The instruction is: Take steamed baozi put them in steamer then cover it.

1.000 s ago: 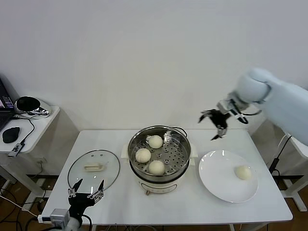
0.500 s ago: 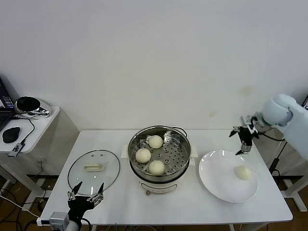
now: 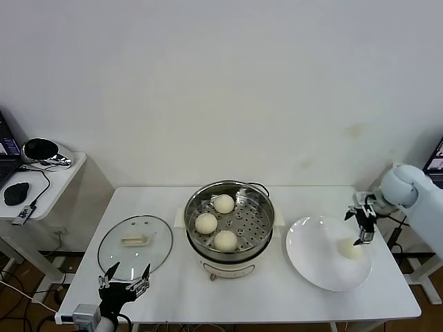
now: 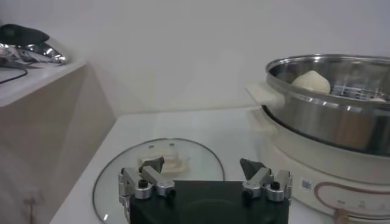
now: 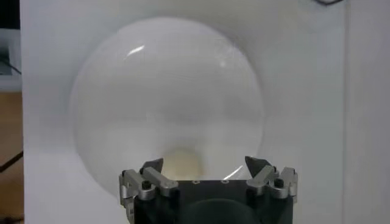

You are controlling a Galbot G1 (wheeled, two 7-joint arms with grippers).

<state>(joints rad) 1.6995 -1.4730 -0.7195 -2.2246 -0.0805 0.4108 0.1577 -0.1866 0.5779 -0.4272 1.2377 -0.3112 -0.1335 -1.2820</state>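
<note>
Three steamed baozi [image 3: 223, 203] [image 3: 205, 223] [image 3: 225, 240] lie on the perforated tray of the steamer [image 3: 261, 236] at the table's middle. One more baozi [image 3: 348, 248] [image 5: 182, 165] rests on the white plate [image 3: 315, 259] [image 5: 164, 91] at the right. My right gripper [image 3: 360, 224] [image 5: 206, 164] hovers open just above that baozi, nothing between its fingers. The glass cover [image 3: 135, 243] [image 4: 159, 173] lies flat on the table left of the steamer [image 4: 329, 125]. My left gripper [image 3: 124, 276] [image 4: 202, 164] waits open at the table's front edge near the cover.
A side table [image 3: 59, 173] at the far left carries a mouse [image 3: 15, 193], a cable and a shiny bowl [image 3: 40, 149]. The steamer's cord [image 3: 259, 185] runs behind the pot. The plate sits close to the table's right edge.
My right arm has swung from above the steamer's back right, out to the right and down, and now hangs over the baozi on the plate. The left arm has stayed put.
</note>
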